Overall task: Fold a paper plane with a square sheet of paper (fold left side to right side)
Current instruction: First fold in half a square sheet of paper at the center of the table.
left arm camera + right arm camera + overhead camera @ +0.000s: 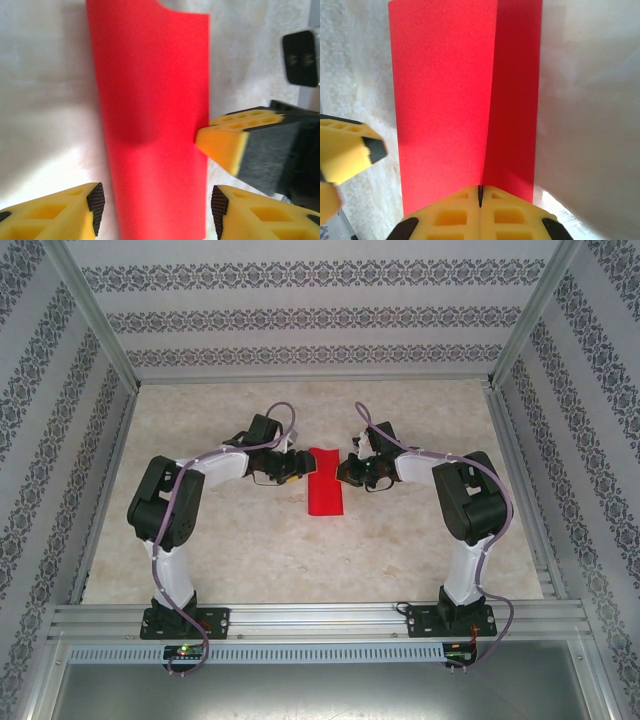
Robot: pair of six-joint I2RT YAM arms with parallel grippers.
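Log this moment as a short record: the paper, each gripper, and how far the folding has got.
paper: red paper, folded into a narrow strip, still bulging on the table between the two arms
left gripper: open, fingers either side of the strip, not gripping it
right gripper: shut on the strip's edge
folding: one fold made; no point or wings yet
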